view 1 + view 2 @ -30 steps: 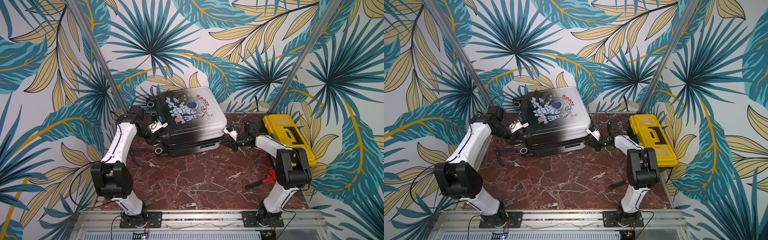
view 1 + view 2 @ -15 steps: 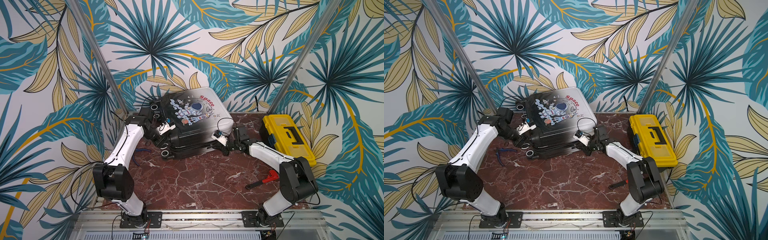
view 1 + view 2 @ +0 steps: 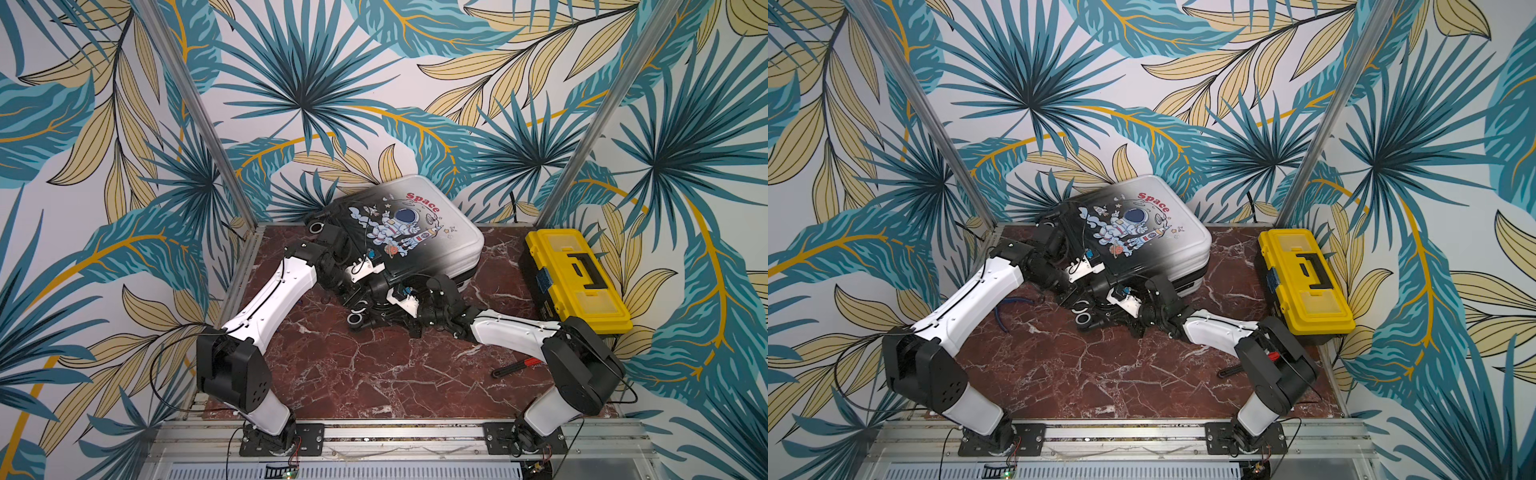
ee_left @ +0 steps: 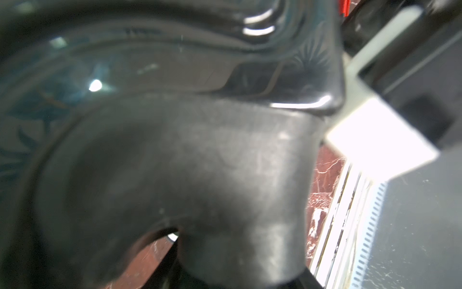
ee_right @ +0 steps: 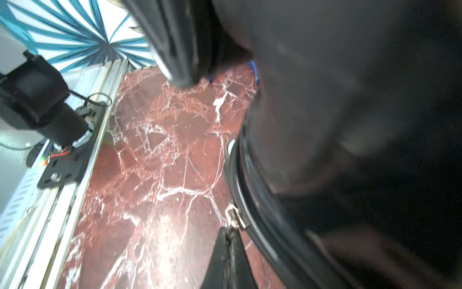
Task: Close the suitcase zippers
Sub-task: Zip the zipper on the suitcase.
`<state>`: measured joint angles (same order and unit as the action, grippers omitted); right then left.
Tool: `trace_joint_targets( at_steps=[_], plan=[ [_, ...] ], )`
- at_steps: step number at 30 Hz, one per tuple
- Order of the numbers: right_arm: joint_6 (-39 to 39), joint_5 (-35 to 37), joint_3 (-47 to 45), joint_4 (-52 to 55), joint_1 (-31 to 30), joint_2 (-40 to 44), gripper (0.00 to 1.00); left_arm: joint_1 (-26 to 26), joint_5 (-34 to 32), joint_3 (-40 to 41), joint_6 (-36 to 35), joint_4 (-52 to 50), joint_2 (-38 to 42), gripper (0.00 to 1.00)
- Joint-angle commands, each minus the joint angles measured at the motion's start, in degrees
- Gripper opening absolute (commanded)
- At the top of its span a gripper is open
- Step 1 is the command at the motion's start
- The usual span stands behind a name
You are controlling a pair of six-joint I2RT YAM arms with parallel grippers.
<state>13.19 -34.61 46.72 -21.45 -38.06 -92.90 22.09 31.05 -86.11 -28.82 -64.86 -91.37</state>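
Right wrist view is showing you the right gripper (image 5: 228,244) pressed together on the small metal zipper pull (image 5: 234,220), hard against the dark band of the zippers (image 5: 243,190). You are seeing a clear change from a second ago: that gripper has been travelling along the near seam of the suitcase (image 3: 415,232), from the end nearest the yellow toolbox (image 3: 577,278) toward the wheel (image 3: 354,319) corner. The case, lying flat at the back of the table (image 3: 374,374), has been swinging round with it. That is suggesting the near side is closing. Your left gripper (image 3: 365,291) is sitting at the wheel corner; you cannot tell whether it is gripping or only bracing.
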Motion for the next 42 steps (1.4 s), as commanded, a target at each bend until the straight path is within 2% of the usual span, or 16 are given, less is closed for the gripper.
trace_joint_targets(
  at_steps=[1, 3, 7, 12, 13, 15, 16, 21, 22, 24, 25, 29, 33, 37, 42],
  plan=[
    [-9.94, -4.85, -2.24, -22.37, -3.59, 0.31, 0.0, 4.22, 9.96, -0.21, 2.44, 11.39, 2.78, 0.28],
    [-8.6, -2.72, -1.69, -20.58, -5.31, -0.29, 0.0, 5.97, 11.44, -0.05, 3.71, 12.63, 2.54, 0.29],
    [-12.06, 3.86, -3.03, -26.63, -7.56, -1.2, 0.0, 9.3, 13.67, -0.53, 5.07, 13.53, 0.91, 0.29],
    [-15.1, 18.65, -4.54, -28.65, -12.02, -0.36, 0.0, 11.09, 16.93, -0.88, 6.14, 14.32, -1.01, 0.31],
    [-17.12, 23.29, -5.45, -28.46, -12.33, 0.03, 0.0, 11.58, 16.37, -0.8, 6.06, 14.24, -1.19, 0.32],
    [-18.01, 27.57, -7.84, -27.34, -12.5, 1.22, 0.0, 11.84, 13.39, 0.07, 5.41, 14.32, -0.54, 0.36],
    [-18.46, 30.31, -9.47, -27.12, -12.79, 2.08, 0.0, 11.84, 11.06, 0.73, 5.07, 14.32, 0.12, 0.4],
    [-19.8, 33.16, -13.53, -24.07, -13.26, 4.63, 0.0, 11.84, 3.8, 2.67, 4.17, 14.28, 2.33, 0.63],
    [-19.82, 33.21, -14.0, -24.07, -13.46, 4.8, 0.0, 11.84, 2.17, 2.91, 4.04, 14.31, 2.81, 0.7],
    [-19.54, 33.37, -14.11, -23.07, -13.6, 5.24, 0.0, 11.84, -0.73, 3.24, 3.66, 14.39, 3.62, 0.93],
    [-19.4, 33.43, -14.33, -22.98, -13.57, 5.44, 0.0, 11.8, -1.88, 3.44, 3.32, 14.32, 4.1, 1.0],
    [-18.74, 34.45, -14.99, -21.7, -13.62, 7.08, 0.0, 11.28, -7.42, 3.08, 2.57, 14.32, 7.25, 0.99],
    [-18.23, 33.9, -14.9, -19.26, -13.62, 8.17, 0.0, 7.14, -14.66, 1.03, 3.27, 14.24, 9.83, 0.99],
    [-17.35, 34.53, -15.4, -16.57, -13.53, 9.98, 0.0, -1.94, -14.64, -1.8, 4.95, 14.28, 11.65, 0.99],
    [-16.21, 33.22, -14.5, -13.77, -13.53, 11.27, 0.0, -11.09, -21.7, -5.85, 0.79, 14.5, 7.49, 0.99]
  ],
)
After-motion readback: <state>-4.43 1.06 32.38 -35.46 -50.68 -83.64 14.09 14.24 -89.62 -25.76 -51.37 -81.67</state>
